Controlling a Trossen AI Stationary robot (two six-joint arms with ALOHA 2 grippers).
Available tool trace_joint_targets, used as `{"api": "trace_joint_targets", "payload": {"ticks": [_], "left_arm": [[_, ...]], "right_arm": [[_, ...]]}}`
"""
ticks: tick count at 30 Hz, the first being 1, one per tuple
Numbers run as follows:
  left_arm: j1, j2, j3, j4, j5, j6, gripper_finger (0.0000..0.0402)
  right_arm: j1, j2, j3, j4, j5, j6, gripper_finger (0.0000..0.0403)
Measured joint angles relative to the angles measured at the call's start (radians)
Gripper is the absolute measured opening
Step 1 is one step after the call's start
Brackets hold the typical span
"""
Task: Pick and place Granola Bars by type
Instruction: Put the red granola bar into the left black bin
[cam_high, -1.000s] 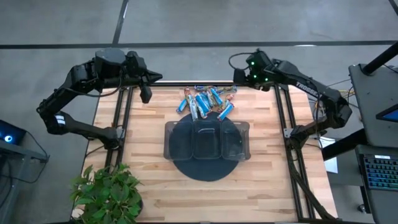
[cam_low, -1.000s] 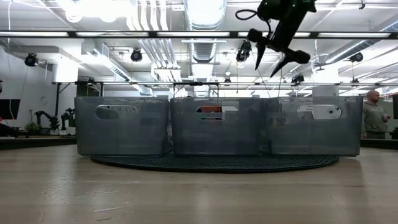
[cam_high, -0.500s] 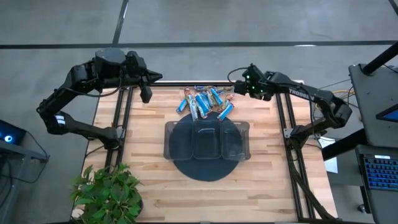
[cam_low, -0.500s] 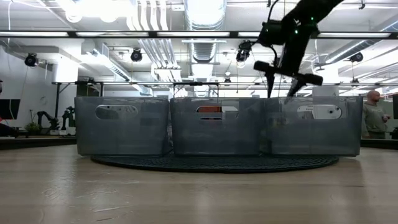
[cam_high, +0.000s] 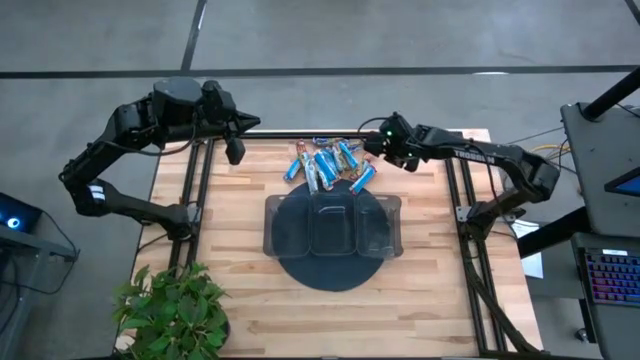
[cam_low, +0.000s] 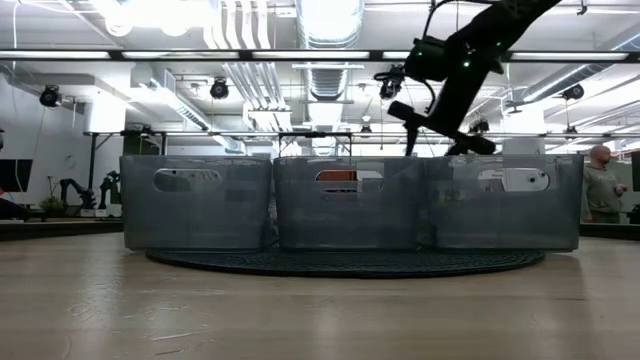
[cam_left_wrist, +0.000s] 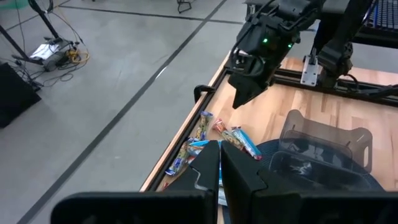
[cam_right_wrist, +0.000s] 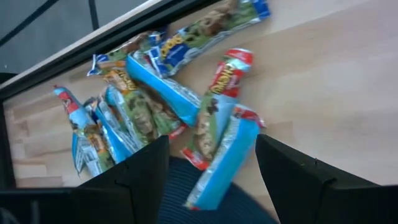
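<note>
My right fingers (cam_high: 375, 147): spread wide apart with nothing between them, hanging just above the right end of the bar pile at the far edge of the bench (cam_high: 250, 290).
My left fingers (cam_high: 234, 152): pressed together, empty, parked over the far left corner of the bench, well apart from the pile.
Granola Bars (cam_high: 330, 163): a loose heap on the bench, just beyond the far side of the tray, some overlapping each other.
Bar nearest my right fingers: a light blue one (cam_right_wrist: 222, 160) lies slanted between my two fingers in the right wrist view, with a reddish-orange one (cam_right_wrist: 219, 106) touching it alongside.
Other bars: more light blue wrappers (cam_right_wrist: 163, 88) fan out farther left; I think a darker blue one (cam_right_wrist: 214, 25) lies at the far edge, though the blur makes this uncertain.
Tray (cam_high: 272, 222): dark, three compartments in a row, sitting on a round dark mat (cam_high: 300, 272) at mid-bench; I can't make out any bars inside.
</note>
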Motion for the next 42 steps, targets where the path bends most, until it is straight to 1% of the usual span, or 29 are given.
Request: {"api": "trace_joint_targets", "payload": {"ticks": [4,7,13,18,26,42], "left_arm": [[0.000,0.000,0.000,0.000,0.000,0.007,0.0000],[-0.001,-0.001,0.000,0.000,0.000,0.007,0.0000],[-0.001,-0.001,0.000,-0.002,0.000,0.002,0.0000],[-0.001,-0.001,0.000,-0.002,0.000,-0.013,0.0000],[-0.001,-0.002,0.000,-0.003,0.000,-0.013,0.0000],[-0.001,-0.002,0.000,-0.004,0.000,-0.015,0.0000]], "right_arm": [[0.004,0.086,0.074,-0.005,-0.002,-0.009,0.0230],[0.007,0.160,0.144,-0.052,-0.011,-0.010,0.0230],[0.008,0.301,0.283,-0.213,-0.020,-0.018,0.0230],[0.008,0.375,0.354,-0.330,-0.028,-0.003,0.0230],[0.010,0.395,0.343,-0.338,-0.029,0.051,0.0230],[0.014,0.397,0.287,-0.325,-0.035,0.097,0.0230]]}}
